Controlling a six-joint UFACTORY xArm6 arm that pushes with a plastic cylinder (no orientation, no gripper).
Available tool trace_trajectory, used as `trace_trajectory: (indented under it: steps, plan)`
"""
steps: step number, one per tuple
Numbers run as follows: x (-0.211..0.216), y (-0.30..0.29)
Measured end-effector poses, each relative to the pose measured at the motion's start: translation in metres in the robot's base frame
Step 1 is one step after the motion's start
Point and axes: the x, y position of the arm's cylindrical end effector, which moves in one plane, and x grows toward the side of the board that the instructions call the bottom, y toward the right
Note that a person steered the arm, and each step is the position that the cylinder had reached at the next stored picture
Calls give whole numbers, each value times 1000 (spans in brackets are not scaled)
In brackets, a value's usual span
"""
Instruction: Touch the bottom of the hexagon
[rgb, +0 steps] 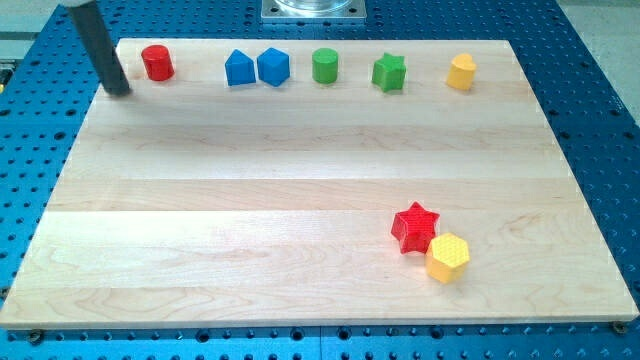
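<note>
A yellow hexagon (447, 257) lies near the view's bottom right of the wooden board (250, 220). A red star (415, 227) touches it on its upper left. My tip (119, 90) is at the board's top left corner, just left of a red cylinder (157, 63) and far from the hexagon.
Along the view's top edge stand a blue pentagon-like block (239, 68), a blue hexagon-like block (273, 67), a green cylinder (325, 66), a green star (389, 73) and a yellow block (461, 72). A blue perforated table (600, 120) surrounds the board.
</note>
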Motion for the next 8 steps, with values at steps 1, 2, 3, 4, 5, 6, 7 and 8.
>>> trace_trajectory:
  steps: [1, 2, 3, 4, 5, 6, 7, 8]
  plan:
    - [-24, 29]
    - [-17, 78]
    - [-21, 56]
    - [91, 65]
    - [174, 151]
    - [182, 270]
    - [174, 412]
    - [208, 480]
